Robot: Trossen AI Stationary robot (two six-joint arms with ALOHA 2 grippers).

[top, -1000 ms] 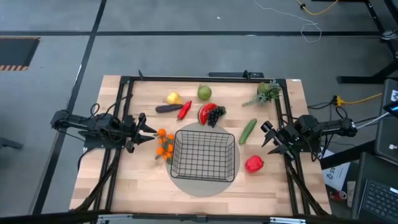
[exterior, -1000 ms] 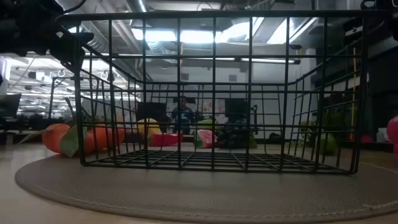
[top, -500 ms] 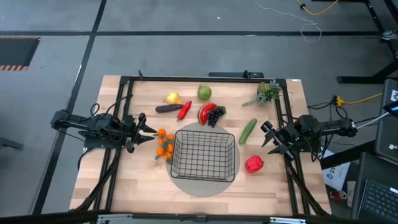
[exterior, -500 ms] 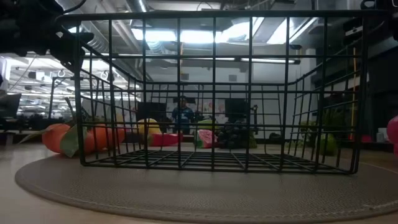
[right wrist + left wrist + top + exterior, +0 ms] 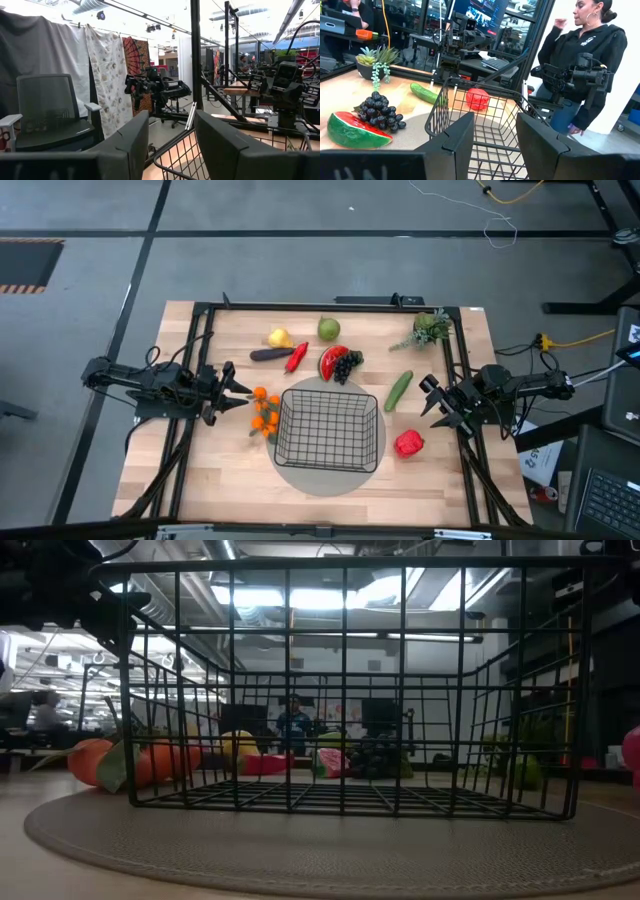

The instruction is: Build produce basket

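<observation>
Both grippers idle, nothing held. Left gripper (image 5: pixel 240 393) hovers at the table's left side, fingers (image 5: pixel 461 137) parted with an empty gap, pointing across at the basket (image 5: pixel 328 430). Right gripper (image 5: pixel 431 402) mirrors it on the opposite side, fingers (image 5: pixel 131 137) also apart and empty.

Basket sits between the two grippers, on a round grey mat (image 5: pixel 372 471), mesh floor bare in the high and low views. So nothing is loaded yet, and the task looks like it is at its very start.

All produce is out on the table:
- oranges (image 5: pixel 264 416) just ahead of the left gripper, touching or nearly touching the basket's near wall, closest pick for that arm
- eggplant (image 5: pixel 268 354), chili (image 5: pixel 296 357), lemon (image 5: pixel 279 338) farther off, beyond the left gripper's line
- pear (image 5: pixel 329 329), watermelon slice (image 5: pixel 331 363), grapes (image 5: pixel 346 365) behind the basket, roughly between both arms
- cucumber (image 5: pixel 398 390) just ahead of the right gripper
- red pepper (image 5: pixel 408 444) near the right gripper, beside the basket

Leafy sprig (image 5: pixel 429 329) at the far corner on the right gripper's side.

Left to do, as I judge it: every piece.
</observation>
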